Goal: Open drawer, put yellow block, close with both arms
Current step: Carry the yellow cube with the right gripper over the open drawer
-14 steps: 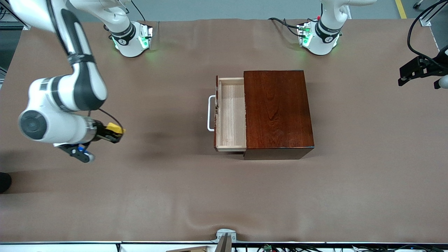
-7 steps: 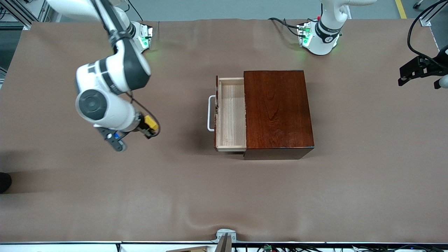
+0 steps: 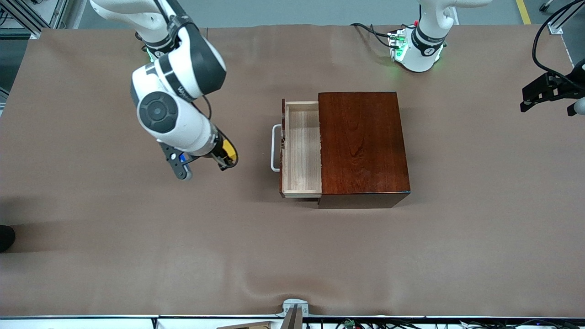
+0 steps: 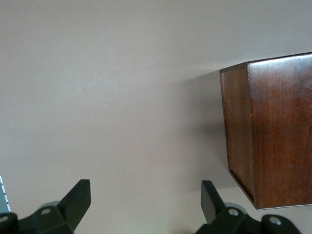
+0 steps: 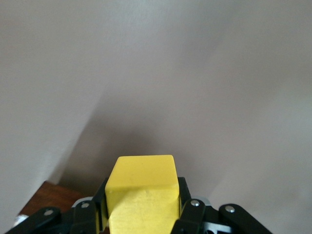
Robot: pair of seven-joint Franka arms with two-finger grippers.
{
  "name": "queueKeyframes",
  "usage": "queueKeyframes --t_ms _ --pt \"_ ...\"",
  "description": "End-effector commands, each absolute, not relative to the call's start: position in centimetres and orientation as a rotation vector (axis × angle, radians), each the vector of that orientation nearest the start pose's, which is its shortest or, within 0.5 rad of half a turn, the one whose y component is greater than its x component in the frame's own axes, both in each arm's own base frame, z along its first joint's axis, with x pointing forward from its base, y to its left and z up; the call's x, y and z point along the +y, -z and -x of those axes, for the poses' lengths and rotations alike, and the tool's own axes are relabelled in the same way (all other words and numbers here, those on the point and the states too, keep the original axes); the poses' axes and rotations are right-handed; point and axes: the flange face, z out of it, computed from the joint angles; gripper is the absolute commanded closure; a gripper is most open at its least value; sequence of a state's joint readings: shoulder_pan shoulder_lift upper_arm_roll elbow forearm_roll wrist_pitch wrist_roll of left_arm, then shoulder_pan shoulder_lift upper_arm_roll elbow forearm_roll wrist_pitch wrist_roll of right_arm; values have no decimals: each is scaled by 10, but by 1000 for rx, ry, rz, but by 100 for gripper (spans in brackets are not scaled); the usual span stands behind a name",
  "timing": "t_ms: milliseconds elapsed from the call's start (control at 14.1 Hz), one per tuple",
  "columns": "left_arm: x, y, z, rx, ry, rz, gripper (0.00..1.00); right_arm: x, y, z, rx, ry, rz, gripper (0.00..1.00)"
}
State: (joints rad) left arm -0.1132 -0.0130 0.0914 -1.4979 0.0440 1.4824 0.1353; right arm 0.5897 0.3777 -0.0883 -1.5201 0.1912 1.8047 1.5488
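A: Brown cloth covers the bench point(image 3: 137, 256) edge to edge. Biggest thing on it?

B: Mahogany box point(image 3: 363, 148), glossy, around mid-bench, a bit toward the robots' edge and the left arm's end. The left wrist view catches one corner of it point(image 4: 273, 131).

A: Drawer?

B: Drawer point(image 3: 301, 148) pulled partway out toward the right arm's end. Pale wood tray, nothing visible inside. Dark red-brown front, white U-shaped handle point(image 3: 275, 148) sticking out from it.

A: Arms?

B: Right arm point(image 3: 176, 98) comes from its base at the robots' edge, elbow bent, wrist pointing down and toward the drawer. Left arm waits at the end edge of the bench on its own side, mostly out of frame; only its green-lit base point(image 3: 418, 48) and a bit of the hand show.

A: Grippers?

B: Right gripper point(image 3: 225, 157) is up over bare cloth, just short of the handle, between the drawer and the right arm's end. Fingers pinch the yellow block point(image 3: 228, 151) from two sides. Left gripper point(image 3: 550, 93) hangs over the cloth near that end edge, fingers point(image 4: 73, 202) spread wide, nothing between them.

A: Block?

B: Small yellow cube, in the air in the right gripper, not in the drawer yet. Right wrist view shows it point(image 5: 141, 195) clamped, cloth below, a sliver of dark wood at one corner.
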Motion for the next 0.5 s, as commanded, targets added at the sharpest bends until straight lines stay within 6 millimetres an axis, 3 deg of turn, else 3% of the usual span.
queueKeyframes --t_ms 0,425 --pt "-7 -664 -538 247 0 3109 0 370 -442 -562 1762 -247 2523 100" --pt "-7 -664 -538 233 -2 3112 0 418 -438 -536 1773 -395 2410 100"
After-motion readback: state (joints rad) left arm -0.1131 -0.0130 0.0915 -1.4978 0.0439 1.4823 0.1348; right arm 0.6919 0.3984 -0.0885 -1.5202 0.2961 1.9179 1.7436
